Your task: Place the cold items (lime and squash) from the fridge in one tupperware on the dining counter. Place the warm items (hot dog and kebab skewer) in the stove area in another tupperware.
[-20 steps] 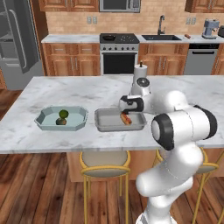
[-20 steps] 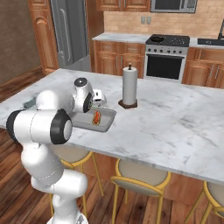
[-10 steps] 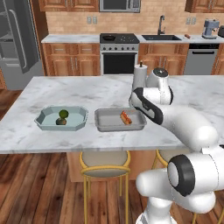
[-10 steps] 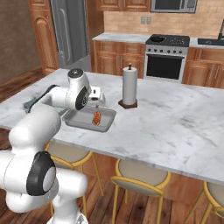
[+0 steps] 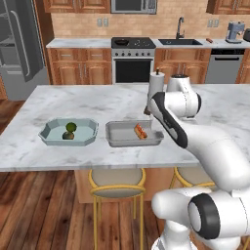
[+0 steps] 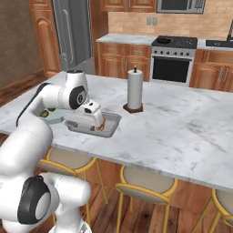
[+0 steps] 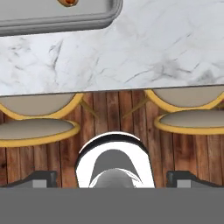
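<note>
On the marble dining counter point(image 5: 88, 105) in the left base view sit two shallow grey tupperware containers side by side: the octagonal left tupperware point(image 5: 68, 132) holds a green lime point(image 5: 71, 127) touching a darker squash point(image 5: 68, 136), and the rectangular right tupperware point(image 5: 134, 134) holds an orange-red hot dog point(image 5: 140, 131) near its right end; no writing can be read anywhere. A paper towel roll point(image 5: 156, 86) stands upright behind the arm's elbow, and the stove point(image 5: 133, 59) is well apart at the back wall. In the right base view the gripper point(image 6: 97, 119) hangs at the near edge of the right tupperware point(image 6: 111, 123), just beside the hot dog point(image 6: 103, 123), and the left tupperware point(image 6: 53, 115) peeks out behind the arm. In the hand view the fingertips point(image 7: 40, 178) stand far apart at the two bottom corners with nothing between them, a corner of the right tupperware point(image 7: 74, 21) and an end of the hot dog point(image 7: 68, 2) lie at the top, and yellow-rimmed stools point(image 7: 37, 129) show below the counter edge
</note>
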{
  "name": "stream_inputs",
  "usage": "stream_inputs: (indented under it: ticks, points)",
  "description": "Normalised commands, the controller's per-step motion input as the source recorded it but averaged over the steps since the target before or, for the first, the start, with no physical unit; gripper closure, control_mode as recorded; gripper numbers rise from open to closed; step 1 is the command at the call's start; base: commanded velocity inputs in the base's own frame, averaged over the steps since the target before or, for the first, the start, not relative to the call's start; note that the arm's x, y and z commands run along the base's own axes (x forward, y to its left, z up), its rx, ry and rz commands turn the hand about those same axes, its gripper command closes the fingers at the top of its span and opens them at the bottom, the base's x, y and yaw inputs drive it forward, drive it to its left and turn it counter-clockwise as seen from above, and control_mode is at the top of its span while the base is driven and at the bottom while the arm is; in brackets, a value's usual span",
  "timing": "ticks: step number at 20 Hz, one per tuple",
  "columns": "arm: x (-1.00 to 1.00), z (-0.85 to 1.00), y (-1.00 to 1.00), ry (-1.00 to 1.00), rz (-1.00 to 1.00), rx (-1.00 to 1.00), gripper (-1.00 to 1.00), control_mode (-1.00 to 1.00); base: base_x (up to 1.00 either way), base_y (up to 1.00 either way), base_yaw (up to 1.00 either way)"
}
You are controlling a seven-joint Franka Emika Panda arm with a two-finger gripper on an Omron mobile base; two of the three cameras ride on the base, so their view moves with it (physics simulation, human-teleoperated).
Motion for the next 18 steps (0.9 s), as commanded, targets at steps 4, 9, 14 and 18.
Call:
stream_inputs:
  ticks: [4, 9, 14, 18]
  points:
    - [-0.58, -0.25, 0.00, 0.09, -0.18, 0.00, -1.00, -1.00, 0.00, 0.00, 0.00]
    - [-0.42, -0.54, 0.00, -0.04, -0.05, 0.00, -1.00, -1.00, 0.00, 0.00, 0.00]
    - [-0.31, -0.29, 0.00, -0.08, -0.05, 0.01, -1.00, -1.00, 0.00, 0.00, 0.00]
    - [-0.32, -0.26, 0.00, -0.08, -0.04, 0.00, -1.00, -1.00, 0.00, 0.00, 0.00]
